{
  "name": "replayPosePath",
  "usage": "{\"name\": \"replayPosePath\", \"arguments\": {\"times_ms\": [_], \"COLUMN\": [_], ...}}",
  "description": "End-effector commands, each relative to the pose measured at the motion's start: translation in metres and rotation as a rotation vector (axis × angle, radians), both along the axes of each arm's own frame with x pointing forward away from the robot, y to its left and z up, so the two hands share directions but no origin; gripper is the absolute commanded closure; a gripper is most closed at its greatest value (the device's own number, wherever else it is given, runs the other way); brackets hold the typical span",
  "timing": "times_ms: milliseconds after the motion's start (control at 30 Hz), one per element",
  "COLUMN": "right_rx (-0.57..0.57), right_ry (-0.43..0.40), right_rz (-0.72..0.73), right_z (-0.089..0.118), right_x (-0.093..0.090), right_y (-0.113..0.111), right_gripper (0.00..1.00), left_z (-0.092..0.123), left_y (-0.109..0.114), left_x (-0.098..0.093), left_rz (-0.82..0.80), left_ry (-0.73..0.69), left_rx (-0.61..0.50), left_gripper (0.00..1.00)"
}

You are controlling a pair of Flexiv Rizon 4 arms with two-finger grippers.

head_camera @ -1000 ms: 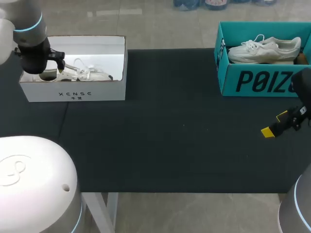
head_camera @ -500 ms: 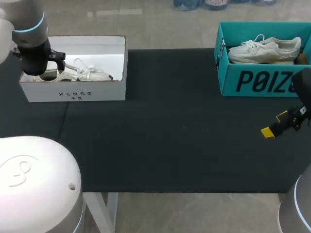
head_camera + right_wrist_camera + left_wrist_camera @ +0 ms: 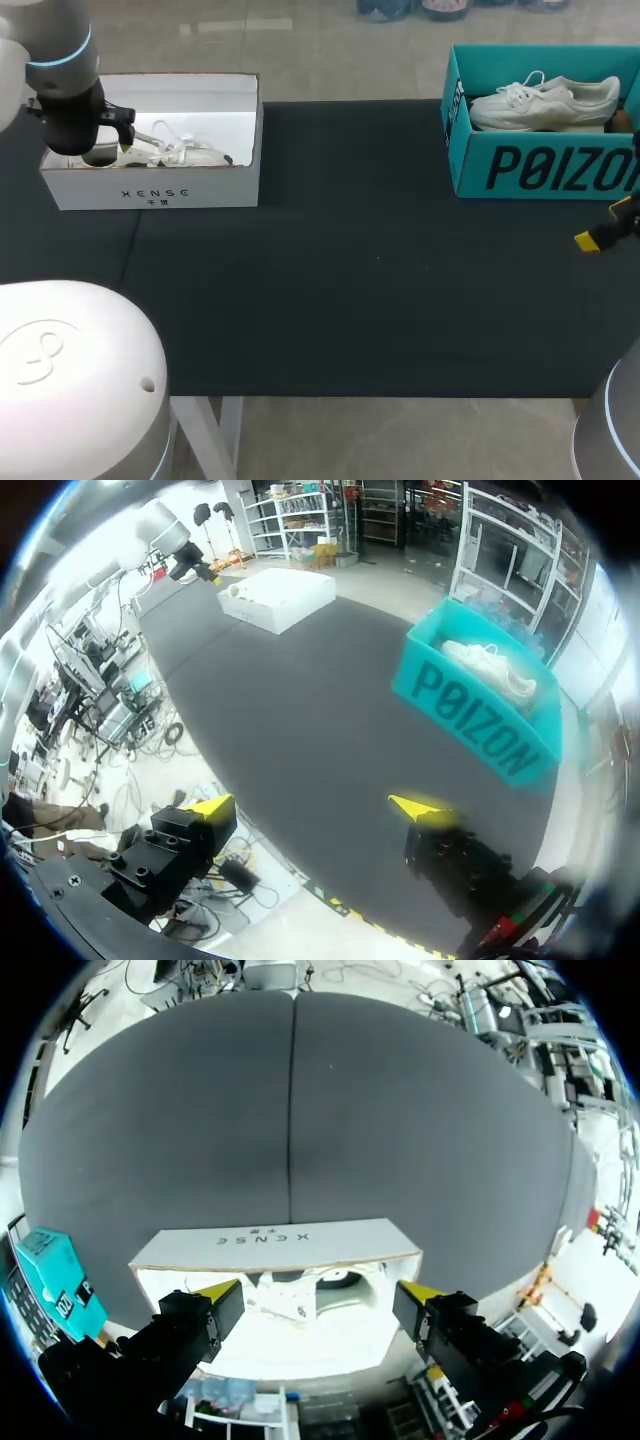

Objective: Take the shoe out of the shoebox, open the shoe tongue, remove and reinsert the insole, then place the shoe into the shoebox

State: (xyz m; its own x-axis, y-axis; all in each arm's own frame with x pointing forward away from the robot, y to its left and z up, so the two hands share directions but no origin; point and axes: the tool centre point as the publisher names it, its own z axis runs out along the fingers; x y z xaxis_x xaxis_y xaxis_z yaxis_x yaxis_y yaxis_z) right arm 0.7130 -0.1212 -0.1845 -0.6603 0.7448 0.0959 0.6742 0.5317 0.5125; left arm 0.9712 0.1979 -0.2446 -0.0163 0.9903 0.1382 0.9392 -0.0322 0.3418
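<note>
site: robotics lab | evidence: robot arms [image 3: 65, 105] over black-matted table [image 3: 380, 300]

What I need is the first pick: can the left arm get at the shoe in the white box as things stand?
Probably yes. The left tool hangs open above the white box, which has no lid, and the shoe lies uncovered below it.

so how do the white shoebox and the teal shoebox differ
The white cardboard shoebox sits far left on the table, the teal cardboard shoebox far right. The white box bears small print, the teal one large lettering. Both are open, each holding a pale shoe.
</note>
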Motion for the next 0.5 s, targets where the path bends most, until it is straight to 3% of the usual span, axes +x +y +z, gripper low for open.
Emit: {"name": "replayPosePath", "arguments": {"times_ms": [33,167,300,400,500], "right_rx": [-0.128,-0.242,-0.336,-0.395,-0.395], "right_ry": [0.056,0.063,0.062,0.006,0.006], "right_rz": [-0.059,-0.203,-0.309,-0.371,-0.371], "right_z": [0.009,0.005,-0.01,-0.017,-0.017], "right_x": [0.087,0.142,0.188,0.23,0.23], "right_y": [-0.036,-0.057,-0.061,-0.061,-0.061], "right_gripper": [0.0,0.0,0.0,0.0,0.0], "left_z": [0.0,0.0,0.0,0.0,0.0], "left_y": [0.0,0.0,0.0,0.0,0.0], "left_x": [-0.001,-0.001,-0.001,-0.001,-0.001], "left_rz": [-0.001,-0.001,-0.001,-0.001,-0.001], "left_ry": [-0.001,-0.001,-0.001,-0.001,-0.001], "left_rx": [0.001,0.001,0.001,0.001,0.001], "left_gripper": [0.0,0.0,0.0,0.0,0.0]}}
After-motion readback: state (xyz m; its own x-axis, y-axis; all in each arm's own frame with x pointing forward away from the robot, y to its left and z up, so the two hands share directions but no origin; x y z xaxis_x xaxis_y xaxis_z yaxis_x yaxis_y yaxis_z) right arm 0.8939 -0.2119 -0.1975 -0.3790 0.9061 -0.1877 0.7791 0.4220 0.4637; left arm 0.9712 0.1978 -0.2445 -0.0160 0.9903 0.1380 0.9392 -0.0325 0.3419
